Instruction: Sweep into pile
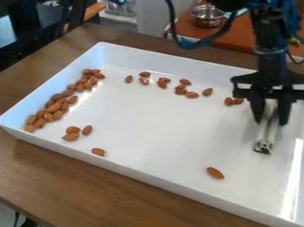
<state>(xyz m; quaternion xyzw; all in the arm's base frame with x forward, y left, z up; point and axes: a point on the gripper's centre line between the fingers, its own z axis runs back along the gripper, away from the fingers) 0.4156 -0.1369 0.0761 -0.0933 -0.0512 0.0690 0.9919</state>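
Mostly, the almonds [54,108] lie in a thick, slanting band along the left wall of the white rectangular tray [155,129], many touching their neighbours. Just off the band's near end sits a group of three almonds [73,130], with a single almond [98,151] closer to the front wall. A loose string of almonds [191,94] runs beside the far wall, ending in a pair [228,101] near the pincer [271,123]. One lone almond [215,173] lies well apart, towards the front right. The pincer hangs over the tray's right part, clamped on a slim white-and-silver tool [266,132] that slants down between its fingers to a metal end; whether that end touches the tray floor, I cannot tell. The tray rests on a brown wooden worktop [43,171]. Behind, a metal bowl [207,16] stands on a reddish-brown surface [240,37].
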